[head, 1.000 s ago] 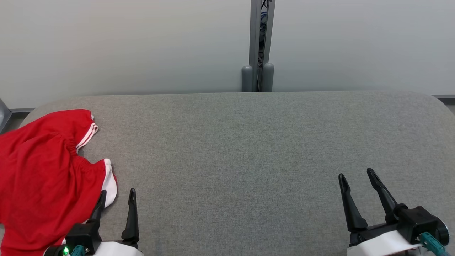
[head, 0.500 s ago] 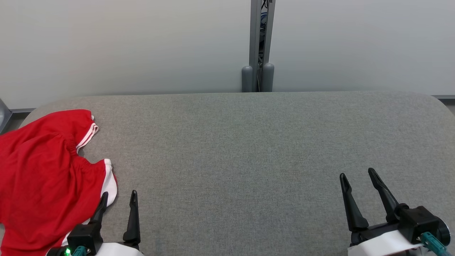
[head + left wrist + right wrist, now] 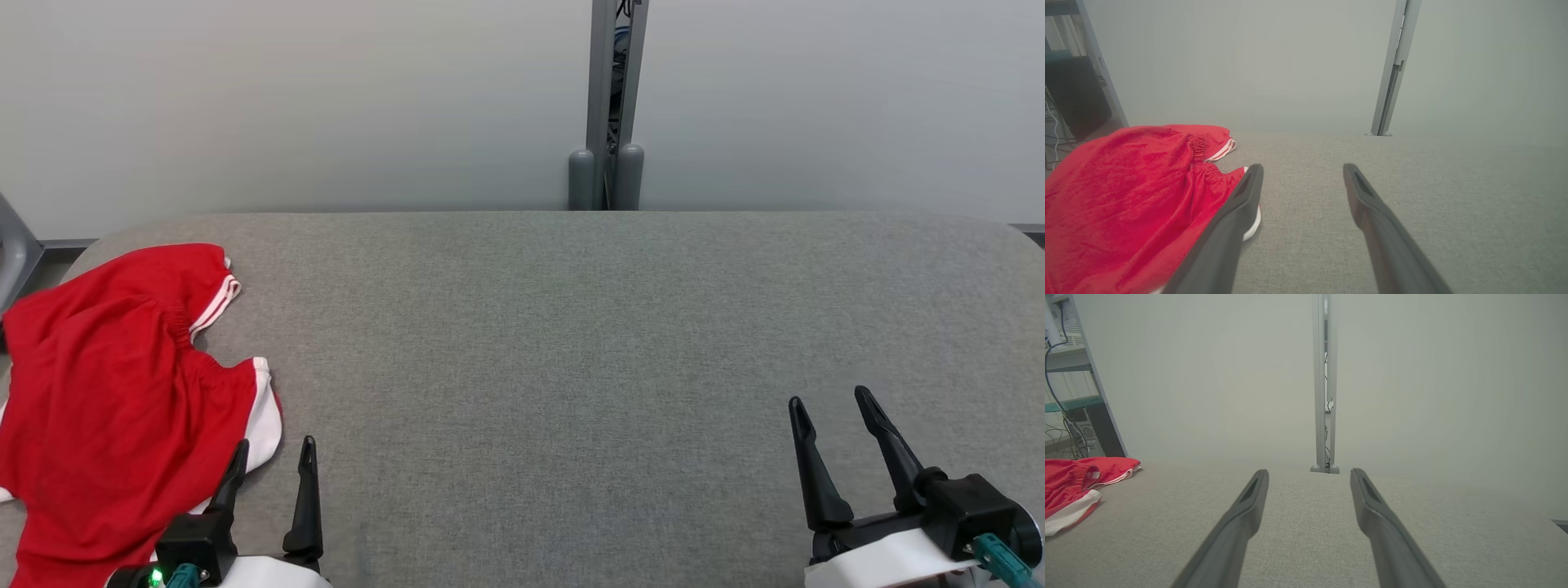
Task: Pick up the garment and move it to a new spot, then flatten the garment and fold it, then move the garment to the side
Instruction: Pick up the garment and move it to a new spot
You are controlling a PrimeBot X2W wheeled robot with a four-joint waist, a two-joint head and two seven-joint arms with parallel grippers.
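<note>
Garment [image 3: 106, 408] runs near to far

Head view: the garment [image 3: 106, 392] is running off the left and bottom edges. The left gripper [image 3: 274, 443] is covering part of its white hem [image 3: 265, 416]. Left wrist view: the near finger [image 3: 1220, 245] is showing blurred, hiding more hem. Right wrist view: the shelving [image 3: 1069, 396] is being cut by the left edge, its contents too small to tell.

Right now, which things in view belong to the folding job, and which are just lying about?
Job: red garment; padded table; left hand, open; right hand, open.
Lying about: grey post; shelf.
</note>
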